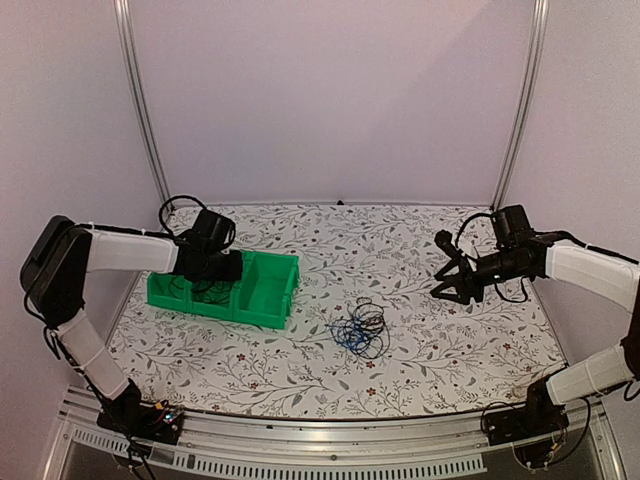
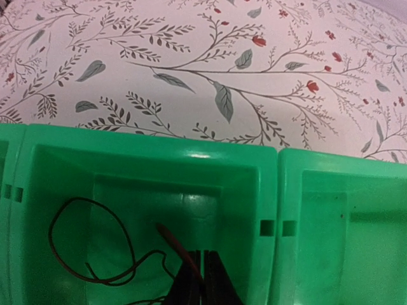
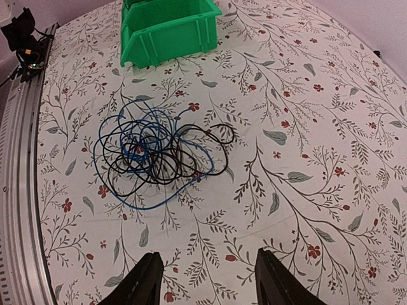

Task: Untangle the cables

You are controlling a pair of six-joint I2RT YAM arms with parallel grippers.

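Note:
The cables (image 1: 360,330) lie as a small blue and black snarl on the flowered table; in the right wrist view the cables (image 3: 149,155) sit ahead and to the left of the fingers. My right gripper (image 1: 448,280) hovers open to the right of them, and the right gripper (image 3: 208,254) has nothing between its fingers. My left gripper (image 1: 225,268) reaches into the green bin (image 1: 270,300). In the left wrist view the left gripper (image 2: 203,254) is shut on a thin dark cable (image 2: 89,241), whose reddish end pokes out past the fingertips while the rest loops on the bin floor.
The green bin (image 2: 152,149) has three compartments side by side; the right one holds nothing. It also stands at the top of the right wrist view as the green bin (image 3: 168,28). A metal rail (image 3: 19,190) runs along the table's near edge.

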